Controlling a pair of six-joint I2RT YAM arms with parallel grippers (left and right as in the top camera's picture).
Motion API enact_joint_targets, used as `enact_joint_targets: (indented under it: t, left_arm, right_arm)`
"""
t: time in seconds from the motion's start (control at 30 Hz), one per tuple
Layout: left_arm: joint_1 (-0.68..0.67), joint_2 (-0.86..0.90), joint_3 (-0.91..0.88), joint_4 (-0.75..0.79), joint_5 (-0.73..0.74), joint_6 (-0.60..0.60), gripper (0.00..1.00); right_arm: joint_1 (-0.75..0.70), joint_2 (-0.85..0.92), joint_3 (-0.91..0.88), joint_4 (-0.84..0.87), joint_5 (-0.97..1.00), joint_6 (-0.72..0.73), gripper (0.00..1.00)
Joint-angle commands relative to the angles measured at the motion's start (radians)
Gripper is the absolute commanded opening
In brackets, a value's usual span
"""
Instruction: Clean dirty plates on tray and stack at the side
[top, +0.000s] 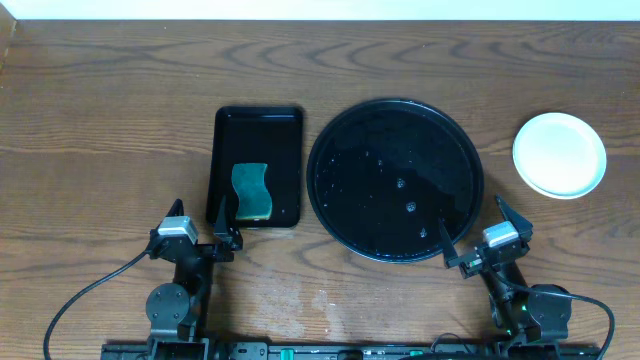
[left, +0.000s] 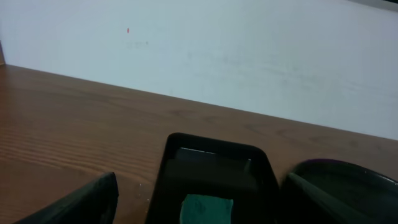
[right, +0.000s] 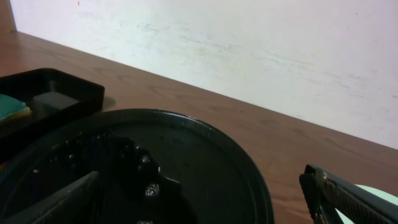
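Plates (top: 559, 154) appear stacked on bare table right of the tray (top: 380, 205), which holds only droplets, so the job looks done; left gripper (top: 205, 218) and right gripper (top: 475, 225), both gaping empty, should retreat clear of them.

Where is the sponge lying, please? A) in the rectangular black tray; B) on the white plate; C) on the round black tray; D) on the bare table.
A: the sponge lies inside the rectangular tray, left of the round tray.
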Motion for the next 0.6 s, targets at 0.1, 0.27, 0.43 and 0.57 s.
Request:
enact_joint_targets:
  t: [0.1, 0.27, 0.43, 0.57]
  left_arm:
    - [0.005, -0.009, -0.002, -0.040, 0.010, 0.020, 0.84]
    - [0.005, -0.006, -0.002, -0.146, 0.009, 0.021, 0.84]
    - [0.005, -0.002, -0.002, -0.146, 0.010, 0.020, 0.85]
    - [0.005, 0.001, -0.002, -0.146, 0.010, 0.020, 0.84]
  right_arm:
    - [0.005, -0.006, -0.004, 0.000, 0.003, 0.008, 0.99]
    - [0.005, -0.006, -0.004, 0.000, 0.003, 0.008, 0.99]
    - [0.005, -0.006, -0.004, 0.000, 0.003, 0.008, 0.99]
    - [0.005, -0.006, -0.004, 0.000, 0.003, 0.008, 0.99]
